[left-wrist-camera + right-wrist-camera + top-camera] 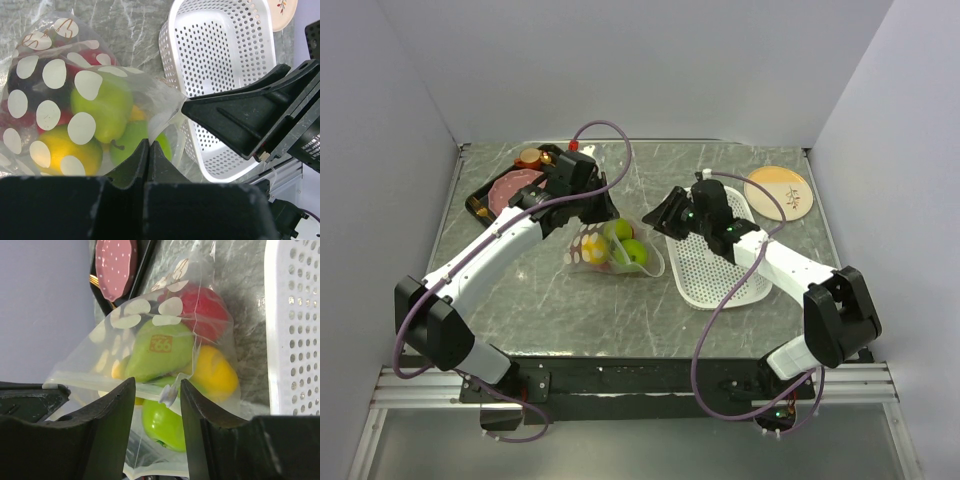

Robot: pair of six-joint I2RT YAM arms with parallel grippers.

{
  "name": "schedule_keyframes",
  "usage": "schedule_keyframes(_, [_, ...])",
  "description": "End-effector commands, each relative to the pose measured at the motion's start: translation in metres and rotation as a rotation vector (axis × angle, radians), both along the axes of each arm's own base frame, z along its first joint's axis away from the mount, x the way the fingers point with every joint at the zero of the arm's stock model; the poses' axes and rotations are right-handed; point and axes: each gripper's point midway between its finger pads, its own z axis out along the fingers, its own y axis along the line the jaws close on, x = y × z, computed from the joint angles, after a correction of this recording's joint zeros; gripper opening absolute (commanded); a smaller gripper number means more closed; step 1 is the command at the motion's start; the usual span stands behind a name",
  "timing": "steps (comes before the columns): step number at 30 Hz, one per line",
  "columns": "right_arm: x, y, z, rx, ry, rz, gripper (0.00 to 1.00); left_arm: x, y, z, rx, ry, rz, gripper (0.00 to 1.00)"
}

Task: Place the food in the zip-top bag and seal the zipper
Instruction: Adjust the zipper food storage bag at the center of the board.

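Clear flexible plastic printed with white dots, the zip-top bag (588, 250) is sitting near the middle of the grey marbled table (570, 310), between a black tray (480, 203) and a white perforated basket (720, 280). Its long axis is running left to right across the table. The mouth edge is stretching between the two grippers, and the narrow white zipper (90, 381) is following that same line.

Inside, the fruits are crowding together: a green apple, a longer green fruit, a yellow citrus (215, 372) and a red apple (205, 307), with something dark showing behind the dots in the left wrist view.

The left gripper (147, 145) is pinching one end of the mouth edge, its jaws pressed fully together on the film. The right gripper (157, 384) is straddling the other end with its jaws parted. A small white piece of the strip is hanging in the gap, touching neither finger.

Further out, the tray is holding a pink plate and a small orange-brown cup. A beige plate (778, 190) is lying at the far right, just beyond the basket.
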Motion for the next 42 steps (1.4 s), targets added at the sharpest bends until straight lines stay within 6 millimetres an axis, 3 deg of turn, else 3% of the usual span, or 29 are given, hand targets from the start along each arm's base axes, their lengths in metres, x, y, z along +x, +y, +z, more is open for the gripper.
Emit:
schedule_keyframes(1, [0.01,-0.001,0.016,0.043,-0.028,-0.032,0.46,0.001,-0.004,0.012,-0.026,-0.046,-0.019,0.01])
schedule_keyframes(21, [0.004,0.004,-0.004,0.015,0.044,-0.007,0.43,0.001,-0.004,0.016,-0.032,-0.053,-0.018,0.01])
schedule_keyframes(33, [0.003,0.004,-0.009,-0.003,0.035,0.006,0.24,0.0,-0.006,0.012,-0.033,-0.045,-0.025,0.01])
schedule_keyframes(36, [0.006,0.002,-0.004,-0.013,0.012,-0.001,0.12,-0.001,-0.005,0.01,-0.032,-0.041,-0.026,0.01])
schedule_keyframes(42, [0.01,-0.001,0.002,-0.061,-0.022,0.01,0.04,-0.003,-0.005,0.004,-0.026,-0.031,-0.032,0.01])
